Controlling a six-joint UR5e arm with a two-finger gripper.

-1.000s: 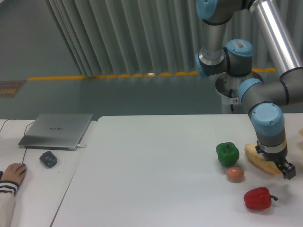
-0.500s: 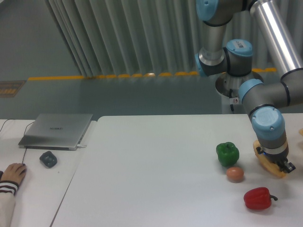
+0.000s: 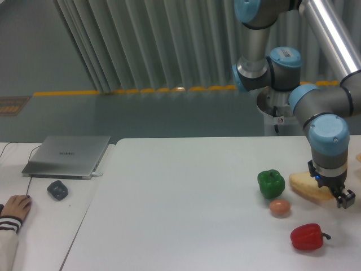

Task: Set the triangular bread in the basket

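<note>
Gripper (image 3: 334, 195) is open, not holding the triangular bread (image 3: 306, 187), which now lies on the table, right of the green pepper (image 3: 271, 183); carrying has not begun, basket unseen.

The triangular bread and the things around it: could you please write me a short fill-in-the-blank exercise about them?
1. The hand is at the ____ end of the triangular bread.
2. The vegetable just left of the bread is the ____ pepper.
3. The egg lies between the green pepper and the ____ pepper.

Missing words: right; green; red
</note>
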